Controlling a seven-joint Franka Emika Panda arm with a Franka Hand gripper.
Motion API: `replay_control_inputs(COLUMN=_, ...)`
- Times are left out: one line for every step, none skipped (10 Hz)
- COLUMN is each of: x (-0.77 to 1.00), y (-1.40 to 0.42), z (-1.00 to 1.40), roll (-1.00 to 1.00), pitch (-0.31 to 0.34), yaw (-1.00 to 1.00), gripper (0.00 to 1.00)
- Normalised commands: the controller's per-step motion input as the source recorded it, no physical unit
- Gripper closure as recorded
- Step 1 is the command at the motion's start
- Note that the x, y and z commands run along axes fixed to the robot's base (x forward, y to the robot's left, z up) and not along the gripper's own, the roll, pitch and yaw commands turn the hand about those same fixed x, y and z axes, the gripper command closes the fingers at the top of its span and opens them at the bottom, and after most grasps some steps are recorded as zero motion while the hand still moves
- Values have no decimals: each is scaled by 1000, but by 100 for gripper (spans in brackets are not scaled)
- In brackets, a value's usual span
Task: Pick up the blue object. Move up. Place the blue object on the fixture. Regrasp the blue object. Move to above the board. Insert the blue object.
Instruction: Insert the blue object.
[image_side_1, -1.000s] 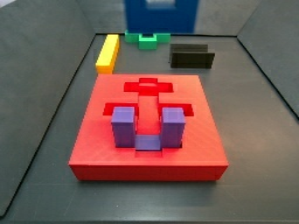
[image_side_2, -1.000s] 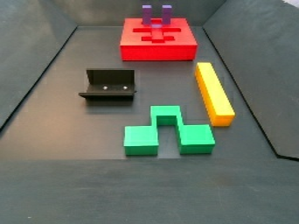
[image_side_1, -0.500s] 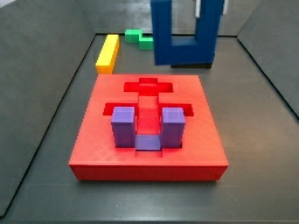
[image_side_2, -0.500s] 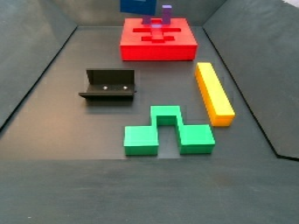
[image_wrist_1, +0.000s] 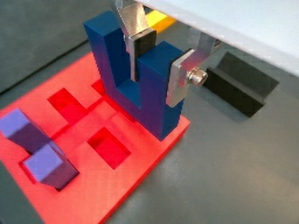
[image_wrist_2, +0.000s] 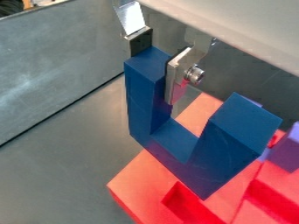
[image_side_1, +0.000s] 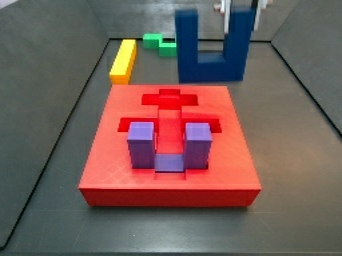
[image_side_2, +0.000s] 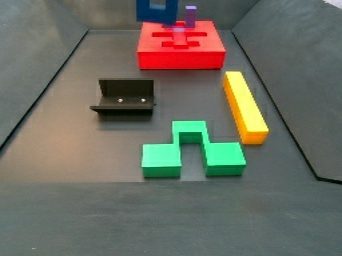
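The blue object (image_side_1: 211, 48) is held in the air by the gripper (image_wrist_1: 156, 54), whose silver fingers (image_wrist_2: 181, 68) are clamped on one of its two prongs; the prongs point up and the base hangs lowest. In a side view it is seen over the far edge of the board (image_side_1: 170, 190), on the side away from the purple block (image_side_1: 168, 145), and no contact with the board can be made out. In a wrist view its base hangs over the corner of the board nearest the fixture (image_wrist_1: 239, 86).

The step in hand is judged to be the move to above the board, with the insertion to follow. For this to be done well, the block should be carried level until its base is squarely over the free red recess (image_side_1: 168, 99) beyond the purple block, and its long side should be turned to match that cut-out before any lowering is begun. The descent is best made straight down and slowly, so that the base is not caught on a recess edge. Since only one prong is gripped, the block may tilt if it is pressed against the rim; the grip should therefore be kept until the base is seated. The purple block should be kept clear of.
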Motion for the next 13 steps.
replay_control_inputs(x=126, y=6, z=-317, roll=363, pitch=19, yaw=0, gripper=100)
replay_control_inputs(x=20, y=0, z=-231, roll=227, pitch=49, yaw=0, gripper=100)
replay_control_inputs(x=0, y=49, z=-271, roll=10, pitch=41, yaw=0, gripper=100)
replay_control_inputs(x=-23, y=97, z=-274, roll=0, pitch=60, yaw=0, gripper=100)
replay_control_inputs(x=0, y=100, z=-243, roll=3, pitch=66, yaw=0, gripper=100)
replay_control_inputs(x=0, y=100, z=-240, roll=44, pitch=54, yaw=0, gripper=100)
replay_control_inputs(x=-186, y=149, z=-240, roll=3, pitch=47, yaw=-23, gripper=100)
replay_control_inputs(x=-491, y=0, z=-157, roll=130, pitch=0, yaw=0, gripper=100)
replay_control_inputs(x=-654, y=-29, z=0, roll=393, pitch=0, yaw=106, gripper=100)
replay_control_inputs(x=-500, y=-86, z=31, roll=464, pitch=110, yaw=360, gripper=100)
replay_control_inputs(x=-240, y=0, z=0, roll=313, pitch=144, yaw=494, gripper=100)
replay_control_inputs(x=-89, y=0, z=0, roll=136, pitch=36, yaw=346, gripper=100)
replay_control_inputs(x=0, y=0, z=-94, roll=0, pitch=0, yaw=129, gripper=100)
